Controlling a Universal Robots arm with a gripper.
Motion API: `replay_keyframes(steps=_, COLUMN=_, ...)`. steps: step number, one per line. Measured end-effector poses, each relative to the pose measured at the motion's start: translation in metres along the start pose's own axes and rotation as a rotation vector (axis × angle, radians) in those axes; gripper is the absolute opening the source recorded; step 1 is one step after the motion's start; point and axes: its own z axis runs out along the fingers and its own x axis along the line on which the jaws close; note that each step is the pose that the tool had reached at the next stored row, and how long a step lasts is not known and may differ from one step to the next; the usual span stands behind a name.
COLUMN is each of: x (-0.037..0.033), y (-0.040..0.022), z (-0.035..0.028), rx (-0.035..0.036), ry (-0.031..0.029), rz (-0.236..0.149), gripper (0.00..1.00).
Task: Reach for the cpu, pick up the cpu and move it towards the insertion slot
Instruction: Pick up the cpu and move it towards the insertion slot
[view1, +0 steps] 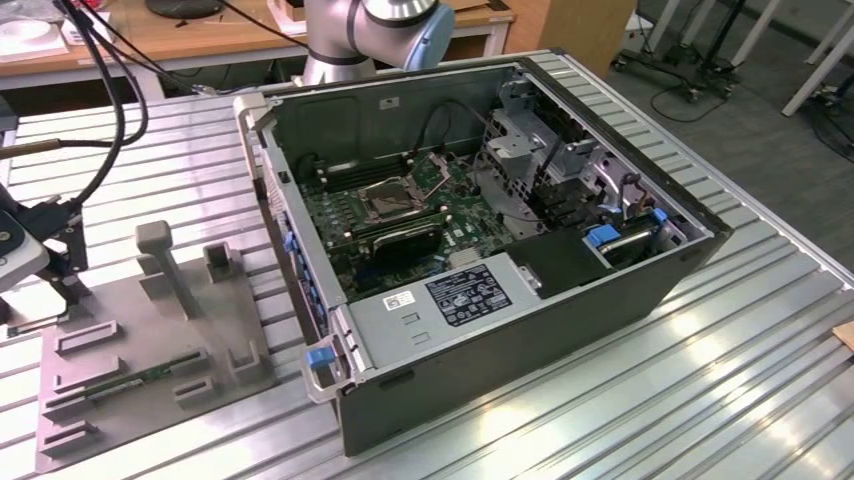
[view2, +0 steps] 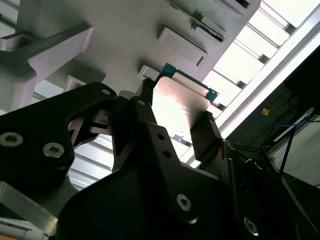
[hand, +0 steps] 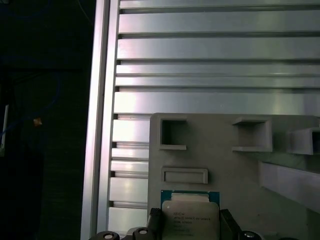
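Arm: the grey column with a blue-capped joint (view1: 367, 30) stands well apart from the grey plate (view1: 134, 370), beyond the open computer case (view1: 534, 300).
Wrist: turned so the gripper (view2: 176, 109) points down at the plate, as both wrist views show.
Gripper: its two black fingers (view2: 207, 130) are clamped on opposite edges of the cpu (view2: 182, 100).
Cpu: pale metal top with a green rim, held over the plate close to one of its edges. In the first wrist view the cpu (hand: 190, 212) sits just beside a shallow rectangular frame (hand: 185, 176) moulded on the plate. It has lifted off the plate.
Socket: the socket (view1: 391, 200) has a shiny frame and a dark centre. It is on the green board inside the case, well apart from the plate.
Case: it lies just beside the plate, on the exterior view's right.
Table: the ribbed metal top (view1: 747, 400) carries both the plate and the case.
Memory stick: the narrow green strip (view1: 134, 382) lies in a slot on the plate.
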Motion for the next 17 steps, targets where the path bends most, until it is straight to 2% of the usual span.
replay_keyframes(steps=5, x=0.0, y=0.0001, z=-0.0015, rx=0.0003, ry=0.0005, rz=0.0, gripper=0.54)
replay_keyframes(steps=14, x=-0.0001, y=0.001, z=-0.0158, rx=-0.0001, ry=-0.0008, rz=0.0, gripper=0.54)
replay_keyframes(steps=17, x=-0.0001, y=0.0011, z=-0.0184, rx=-0.0001, ry=-0.0016, rz=0.0, gripper=0.54)
